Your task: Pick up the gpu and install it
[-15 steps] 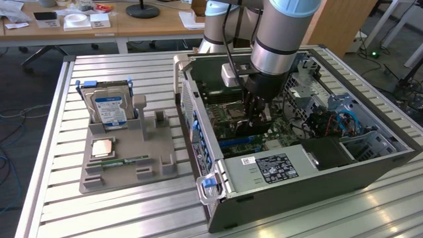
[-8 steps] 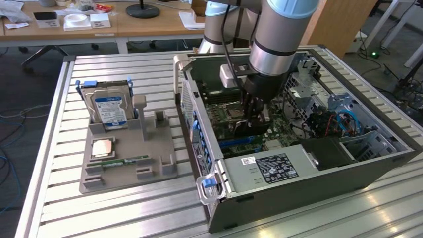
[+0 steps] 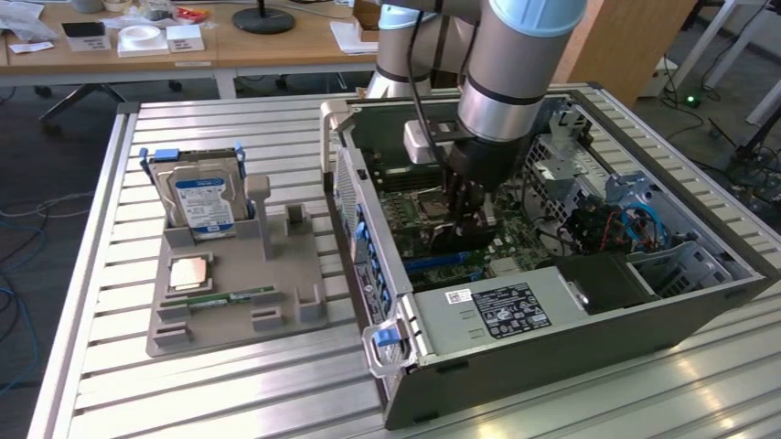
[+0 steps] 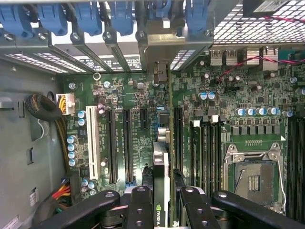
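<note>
- gpu (image 4: 161, 191) is clamped on edge in the end effector (image 4: 162, 198). Its fingers (image 4: 140, 202) stand partly closed, one on each flat face of the card. Gripping the faces keeps the connector edge pointing down at the board.
- In the exterior view the end effector (image 3: 470, 219) hangs straight down inside the open computer case (image 3: 550, 334). The gpu (image 3: 454, 242) is low over the motherboard (image 3: 409, 215); whether it has reached a slot I cannot tell.
- In the wrist view the card runs in line with the long black slots (image 4: 128, 143). Its silver bracket (image 4: 167, 40) sits at the rear openings beside the blue latches (image 4: 86, 16), likely so that bracket and slot meet together.
- The case lies on its side on the worktop (image 3: 183, 393), so the board faces up and the arm can come in from above.
- At nine o'clock from the end effector in the exterior view, a hard drive (image 3: 201, 201) stands in a grey holder (image 3: 232, 315). A memory stick (image 3: 219, 298) lies in the holder at eight o'clock, well apart from the case.
</note>
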